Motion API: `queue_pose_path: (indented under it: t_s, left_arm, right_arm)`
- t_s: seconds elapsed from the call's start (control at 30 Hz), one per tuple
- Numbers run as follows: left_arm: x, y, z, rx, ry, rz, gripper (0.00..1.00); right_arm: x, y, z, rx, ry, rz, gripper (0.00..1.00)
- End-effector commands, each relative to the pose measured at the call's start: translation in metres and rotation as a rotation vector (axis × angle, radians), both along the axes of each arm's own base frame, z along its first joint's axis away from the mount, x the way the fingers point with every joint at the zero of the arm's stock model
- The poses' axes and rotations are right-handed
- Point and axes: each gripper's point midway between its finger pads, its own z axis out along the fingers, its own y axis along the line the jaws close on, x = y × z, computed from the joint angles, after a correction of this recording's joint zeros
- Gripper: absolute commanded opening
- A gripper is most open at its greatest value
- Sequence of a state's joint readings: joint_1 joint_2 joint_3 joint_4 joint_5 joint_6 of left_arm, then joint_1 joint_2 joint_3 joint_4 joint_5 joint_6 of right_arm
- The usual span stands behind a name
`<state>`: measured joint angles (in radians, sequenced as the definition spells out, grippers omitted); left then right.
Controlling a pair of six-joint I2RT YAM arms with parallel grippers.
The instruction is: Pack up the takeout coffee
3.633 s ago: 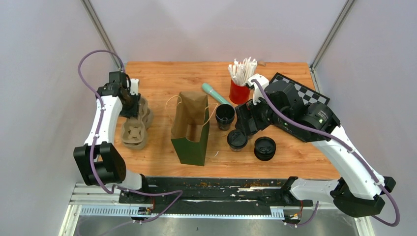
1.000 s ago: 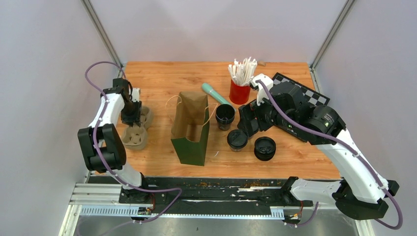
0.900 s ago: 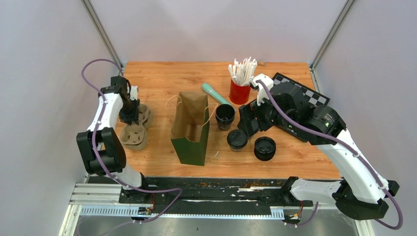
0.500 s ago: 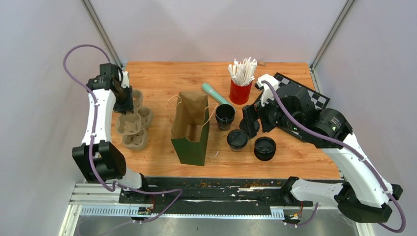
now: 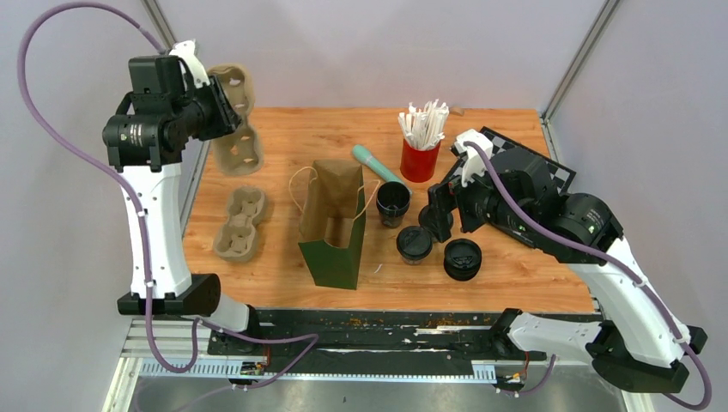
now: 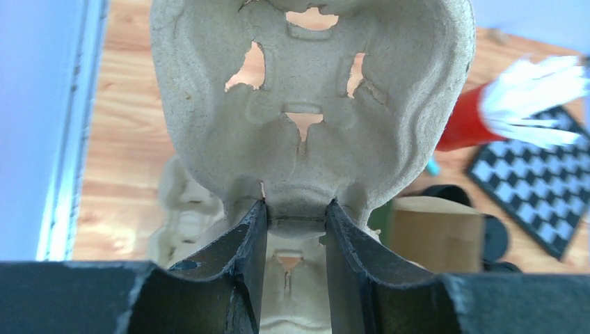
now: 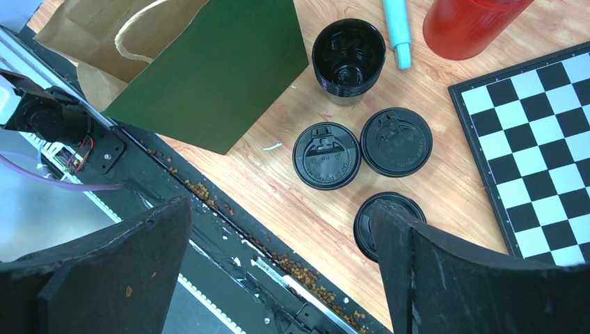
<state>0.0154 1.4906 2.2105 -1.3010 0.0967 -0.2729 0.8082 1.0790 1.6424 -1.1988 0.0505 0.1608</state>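
Black takeout coffee cup (image 5: 393, 202) stands lidless on the wooden table (image 5: 283, 137), just right of the upright green-and-brown paper bag (image 5: 335, 225), and from where I stand nothing looks packed yet. 3 round black plastic lids (image 7: 326, 155) lie flat near the cup, at least one fitted on another cup, and I cannot see into the bag well enough to say whether it holds anything. The left gripper (image 6: 296, 212) is high over the table's far-left part, pinching the narrow middle of a moulded grey-brown pulp cup carrier (image 6: 209, 118) that hangs in the air. A 2nd pulp carrier (image 5: 239, 225) lies on the table left of the bag. The right gripper (image 7: 278, 209) hovers above the lids, jaws spread wide with nothing between them. My guess is that the carrier is the step in hand. Lidding the cup, seating it in the carrier and bagging it all look left to do. At the back are a red cup of white paper-wrapped sticks (image 5: 418, 159), a teal pen-shaped tube (image 5: 376, 163) and a black-and-white chequered board (image 5: 532, 163). No brand or label can be read: the bag faces are plain, and the raised marks on the lids are too small to make out.
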Motion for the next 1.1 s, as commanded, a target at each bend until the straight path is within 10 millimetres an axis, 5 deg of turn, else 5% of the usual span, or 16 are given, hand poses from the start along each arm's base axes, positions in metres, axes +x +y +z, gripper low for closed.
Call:
queue_pose_path:
  t_s: [0.0,0.33,0.5,0.7,0.93,1.07]
  left_arm:
    - [-0.008,-0.05,0.027,-0.183,-0.048,-0.086,0.33]
    - [-0.03,-0.137,0.085,-0.535,-0.197,-0.317,0.31]
    - [-0.049,-0.169,0.099,-0.636,-0.218,-0.406,0.31]
    - [-0.064,-0.206,0.082,-0.666,-0.154,-0.501,0.31]
    - [-0.069,-0.202,0.045,-0.576,-0.061,-0.479,0.32]
    - [-0.072,-0.202,0.029,-0.565,-0.012,-0.478,0.32]
  right_arm:
    - [0.0,-0.001,0.013,0.058,-0.031,-0.016,1.0]
    - [-0.004,-0.004,0.011,0.062,-0.033,-0.013,1.0]
    - [-0.005,-0.004,0.01,0.068,-0.031,-0.015,1.0]
    - [-0.003,-0.004,0.011,0.073,-0.034,-0.024,1.0]
    - [0.001,0.003,0.021,0.132,-0.007,-0.069,0.99]
    - [0.001,0.037,0.038,0.291,0.101,-0.058,0.96]
